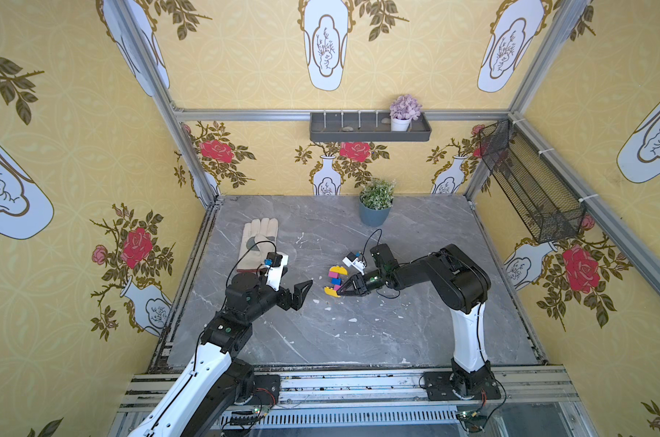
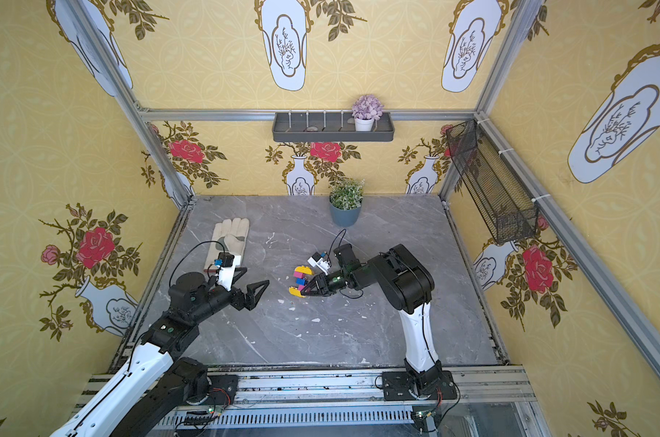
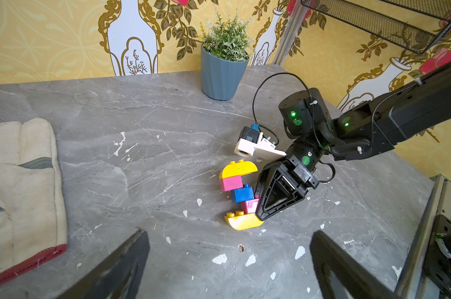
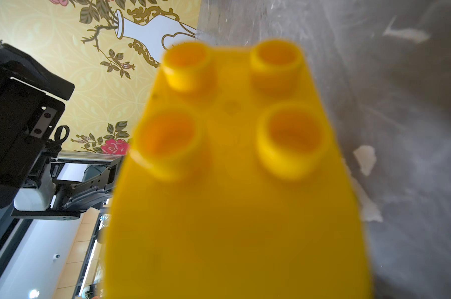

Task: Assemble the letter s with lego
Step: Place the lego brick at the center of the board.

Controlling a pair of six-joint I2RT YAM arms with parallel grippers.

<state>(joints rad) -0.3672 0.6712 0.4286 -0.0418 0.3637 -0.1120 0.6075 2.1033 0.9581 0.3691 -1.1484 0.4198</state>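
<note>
Task looks ~done: the letter s [image 1: 335, 282] lies flat mid-surface, all 5 bricks look joined, yellow/pink/blue/pink/yellow. Right end effector [image 1: 340, 292] closed on its near yellow brick [image 3: 242, 221]; left end effector [image 3: 227, 234] wide open, empty, near, not touching. Left to do, prob.: release, maybe press joints. Grey marble surface [image 1: 358, 333], chipped; glove [image 1: 258, 242], potted plant [image 1: 375, 206]; wall shelf [image 1: 370, 134], mesh basket [image 1: 529, 189], yellow floral walls.
</note>
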